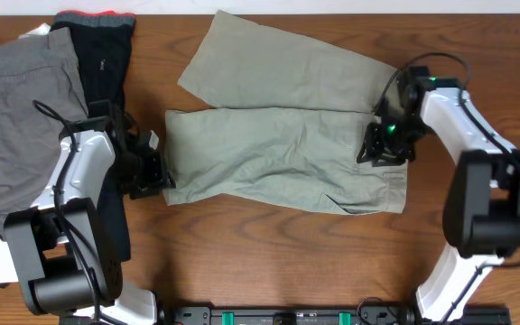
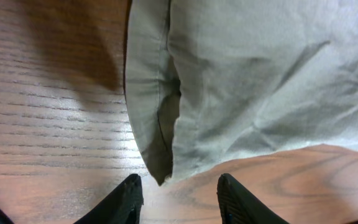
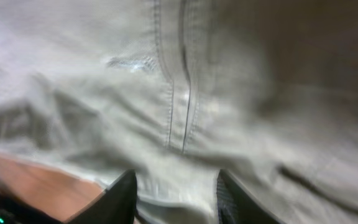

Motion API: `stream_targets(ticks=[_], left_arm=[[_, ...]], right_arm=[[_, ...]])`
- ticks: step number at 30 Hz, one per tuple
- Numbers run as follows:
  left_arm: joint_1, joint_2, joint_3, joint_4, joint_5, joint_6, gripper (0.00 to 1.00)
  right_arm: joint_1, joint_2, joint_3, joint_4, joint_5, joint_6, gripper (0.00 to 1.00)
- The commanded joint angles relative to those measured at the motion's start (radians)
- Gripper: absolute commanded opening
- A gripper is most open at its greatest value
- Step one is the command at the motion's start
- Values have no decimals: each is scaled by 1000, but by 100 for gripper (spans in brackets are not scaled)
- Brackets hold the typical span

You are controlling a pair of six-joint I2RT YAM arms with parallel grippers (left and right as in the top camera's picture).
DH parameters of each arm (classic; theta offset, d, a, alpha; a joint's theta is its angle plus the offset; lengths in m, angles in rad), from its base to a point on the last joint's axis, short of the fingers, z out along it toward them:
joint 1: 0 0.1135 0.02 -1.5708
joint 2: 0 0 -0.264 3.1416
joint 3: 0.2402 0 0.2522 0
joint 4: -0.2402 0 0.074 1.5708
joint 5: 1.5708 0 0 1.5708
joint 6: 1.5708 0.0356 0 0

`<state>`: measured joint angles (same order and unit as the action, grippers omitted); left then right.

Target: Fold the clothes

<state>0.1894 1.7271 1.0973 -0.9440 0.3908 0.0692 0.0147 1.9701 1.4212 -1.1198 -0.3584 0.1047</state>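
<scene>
Light khaki-beige cotton shorts [image 1: 278, 149] spread on brown wooden table [image 1: 269, 262]; left gripper [image 2: 179, 183] fingers apart, empty, just off hem; right gripper [image 3: 176, 180] fingers apart over seamed fabric.

The brown wooden desk [image 1: 269, 253] carries the khaki shorts [image 1: 278, 153] spread mid-surface, with grey shorts [image 1: 16, 108] and a black garment [image 1: 102, 54] at its left.

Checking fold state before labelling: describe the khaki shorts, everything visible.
The khaki shorts look like light beige woven cotton, wrinkled, with a double-stitched seam and hemmed leg ends. They lie flat mid-table on the wooden table. One leg angles toward the far left and the other runs level to the left. The left gripper sits open just off the level leg's hem corner, not touching. The right gripper is open over the waist end; contact is unclear.
</scene>
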Motion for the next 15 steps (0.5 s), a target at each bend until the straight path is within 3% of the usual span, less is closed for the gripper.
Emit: stream_targets(ticks=[1,3,8,15], left_arm=[[0,-14,20,-21,13,59,45],[0,-14,20,-37,13,69,48],[0,-14,19,-87,13,69,50],[-19,-14,19,-72,13,59,51]], right_arm=[[-10,-143,25,-28,56,-22,59],[-10,-202,25,-74,121,11,68],[-8,-298,-1,-180,243,171,65],[21,-349,-198,-126,246,317,64]])
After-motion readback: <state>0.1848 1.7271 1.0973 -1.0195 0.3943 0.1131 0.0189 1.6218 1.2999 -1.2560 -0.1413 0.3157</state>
